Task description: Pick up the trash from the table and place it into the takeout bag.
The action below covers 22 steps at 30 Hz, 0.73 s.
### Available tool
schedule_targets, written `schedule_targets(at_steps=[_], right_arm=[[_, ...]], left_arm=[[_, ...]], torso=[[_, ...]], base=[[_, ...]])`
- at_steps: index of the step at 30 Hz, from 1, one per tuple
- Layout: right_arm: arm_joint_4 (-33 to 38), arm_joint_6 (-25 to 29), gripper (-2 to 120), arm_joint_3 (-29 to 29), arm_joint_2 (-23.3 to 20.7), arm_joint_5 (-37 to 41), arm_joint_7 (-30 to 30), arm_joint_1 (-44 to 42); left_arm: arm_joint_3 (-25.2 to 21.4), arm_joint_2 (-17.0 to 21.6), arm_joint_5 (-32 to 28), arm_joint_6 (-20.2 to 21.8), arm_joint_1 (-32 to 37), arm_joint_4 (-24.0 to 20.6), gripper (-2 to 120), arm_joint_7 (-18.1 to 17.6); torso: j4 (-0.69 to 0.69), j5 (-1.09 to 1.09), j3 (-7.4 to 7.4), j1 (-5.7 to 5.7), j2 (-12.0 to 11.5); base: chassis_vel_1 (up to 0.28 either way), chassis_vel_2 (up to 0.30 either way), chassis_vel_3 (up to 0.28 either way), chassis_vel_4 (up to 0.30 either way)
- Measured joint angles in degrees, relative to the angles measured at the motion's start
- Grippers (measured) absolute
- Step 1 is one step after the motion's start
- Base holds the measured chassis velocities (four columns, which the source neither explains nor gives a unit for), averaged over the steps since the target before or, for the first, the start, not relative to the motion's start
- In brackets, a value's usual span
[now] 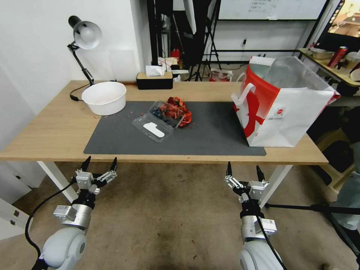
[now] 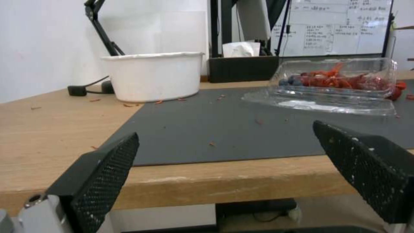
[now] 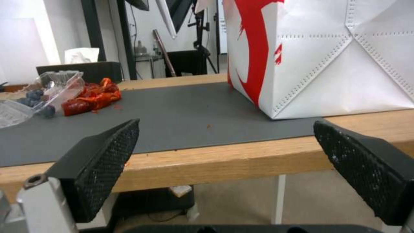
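Note:
An open clear clamshell lies mid-mat on the table, holding blueberries and red shells that spill beside it. The white and red takeout bag stands open at the mat's right end. My left gripper hovers open below the table's front edge, left of the clamshell. My right gripper is open too, in front of the edge near the bag. Both hold nothing.
A white bowl sits at the mat's back left, beside a desk lamp. A black tissue box stands at the table's back edge. Red crumbs dot the dark mat. Tripod legs cross the floor at right.

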Motion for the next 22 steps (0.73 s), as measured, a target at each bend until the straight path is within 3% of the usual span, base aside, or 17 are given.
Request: schedule_targets(at_steps=[22], right_arm=[[0.00,0.01,100,-0.02,0.02,-0.07,0.00,0.00]], left_arm=[[0.04,0.07,-0.07,0.02,-0.09,0.03,100,-0.02]], torso=[[0.00,0.00,0.00,0.00,0.00]], base=[[0.000,0.000,0.000,0.000]])
